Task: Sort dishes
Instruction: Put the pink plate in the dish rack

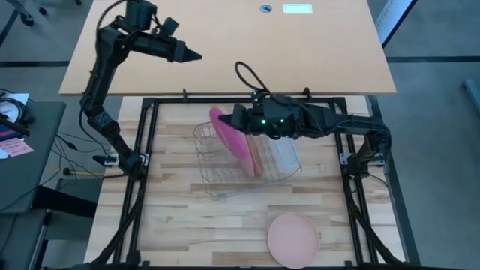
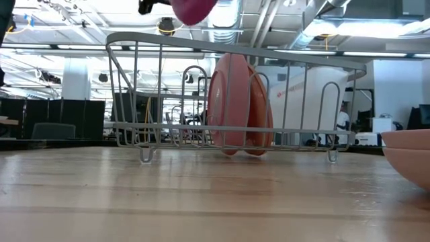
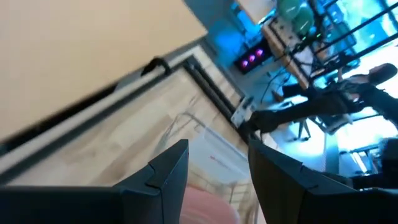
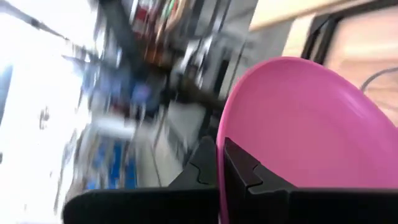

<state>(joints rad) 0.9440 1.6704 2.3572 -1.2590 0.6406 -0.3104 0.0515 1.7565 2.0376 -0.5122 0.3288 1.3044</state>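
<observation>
The right end effector (image 1: 238, 122) hangs above the wire rack (image 1: 217, 176), its fingers clamped on the rim of a magenta plate (image 1: 232, 140) held on edge over the rack's upper rim. 2 salmon-orange plates (image 2: 232, 111) stand upright in the rack's slots, just beside the magenta one. A pale pink plate (image 1: 293, 238) lies flat on the wooden surface (image 1: 180, 232), well apart from the rack. The left end effector (image 1: 193, 55) waits raised over the far tan surface – fingers narrowly parted, holding nothing
</observation>
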